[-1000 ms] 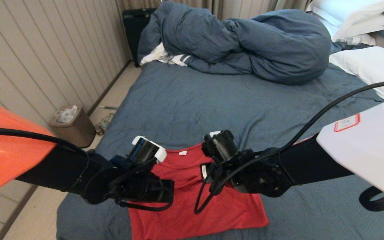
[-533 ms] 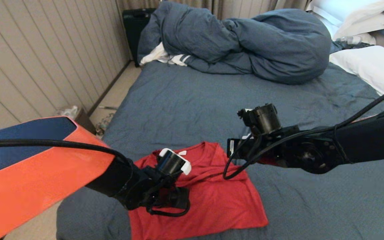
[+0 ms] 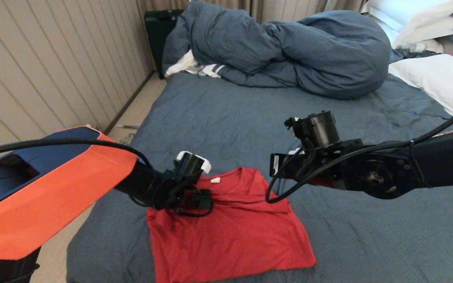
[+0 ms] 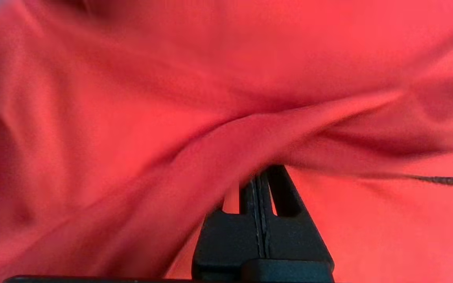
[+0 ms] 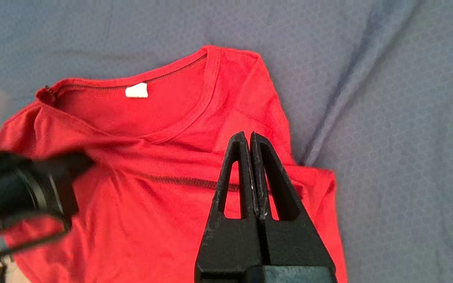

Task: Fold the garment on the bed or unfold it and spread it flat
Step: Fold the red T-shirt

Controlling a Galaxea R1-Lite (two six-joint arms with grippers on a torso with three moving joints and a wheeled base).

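The garment (image 3: 234, 236), a red T-shirt, lies plain side up at the near end of the bed (image 3: 230, 118), its white neck tag (image 3: 215, 180) at the far edge; no print shows. My left gripper (image 4: 260, 173) is low at the shirt's left shoulder, shut, its tips buried under a raised ridge of red cloth (image 4: 250, 129) that it pinches. A crease runs from there across the chest. My right gripper (image 5: 246, 135) hangs shut and empty above the garment's right shoulder (image 5: 258, 102), clear of the cloth.
A bunched blue-grey duvet (image 3: 289, 51) fills the far end, with a white striped cloth (image 3: 195, 67) tucked beside it. White pillows (image 3: 435, 78) lie at the right. A panelled wall (image 3: 34, 59) and floor strip run along the bed's left side.
My right arm has lifted and swung right, off the shirt. My left gripper has dropped and moved to the left shoulder, and the shirt's upper left part has bunched there.
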